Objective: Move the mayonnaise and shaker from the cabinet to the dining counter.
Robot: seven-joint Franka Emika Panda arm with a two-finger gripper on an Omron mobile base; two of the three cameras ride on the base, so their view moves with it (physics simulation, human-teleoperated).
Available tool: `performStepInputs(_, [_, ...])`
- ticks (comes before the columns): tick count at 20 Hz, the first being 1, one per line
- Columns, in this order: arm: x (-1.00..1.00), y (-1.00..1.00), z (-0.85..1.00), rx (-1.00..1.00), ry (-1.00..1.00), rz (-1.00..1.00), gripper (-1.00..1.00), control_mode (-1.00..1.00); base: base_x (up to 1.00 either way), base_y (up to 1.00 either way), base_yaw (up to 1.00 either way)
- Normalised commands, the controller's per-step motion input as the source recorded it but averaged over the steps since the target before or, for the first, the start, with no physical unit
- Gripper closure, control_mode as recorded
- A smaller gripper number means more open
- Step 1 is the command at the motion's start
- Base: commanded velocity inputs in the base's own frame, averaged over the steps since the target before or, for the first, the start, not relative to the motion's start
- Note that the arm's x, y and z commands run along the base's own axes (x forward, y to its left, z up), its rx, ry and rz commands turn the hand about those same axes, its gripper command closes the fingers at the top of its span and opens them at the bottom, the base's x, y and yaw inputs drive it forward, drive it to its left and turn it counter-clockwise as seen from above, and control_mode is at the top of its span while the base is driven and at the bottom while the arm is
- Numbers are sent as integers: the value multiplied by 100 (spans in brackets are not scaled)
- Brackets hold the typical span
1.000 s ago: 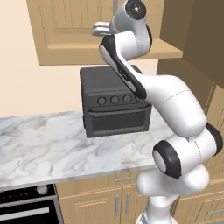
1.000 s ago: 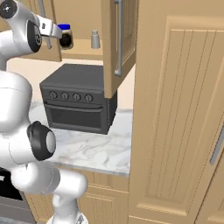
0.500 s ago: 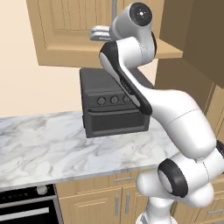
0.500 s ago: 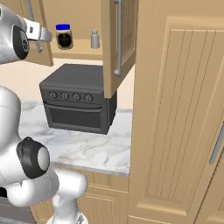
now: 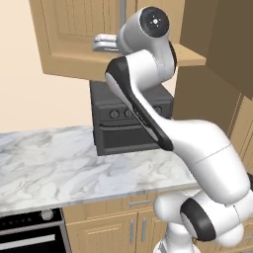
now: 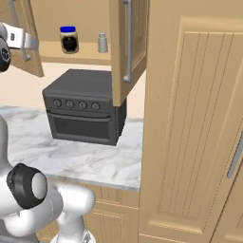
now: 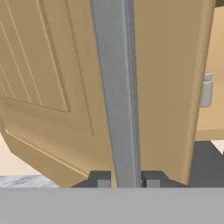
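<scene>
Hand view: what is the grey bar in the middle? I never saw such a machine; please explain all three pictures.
The machine is a white robot arm on a driving base in a simulated kitchen. Two pictures come from cameras on the base, behind the arm to its left and right. The third comes from a camera on the hand, looking along its tool. The grey bar is the handle of a cabinet door; the tool's two tips are closed on it. In the right base view, a jar with a blue lid and a small shaker stand apart on the shelf. Below, a dark oven sits on the marble counter.
</scene>
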Motion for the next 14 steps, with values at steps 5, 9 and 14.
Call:
performStepInputs(5, [-61, 60, 0, 0, 0, 0, 100, -100, 0, 0, 0])
performStepInputs(9, [-58, 61, 0, 1, 0, 0, 100, -100, 0, 0, 0])
performStepInputs(14, [-41, 51, -2, 2, -1, 0, -100, -100, 0, 0, 0])
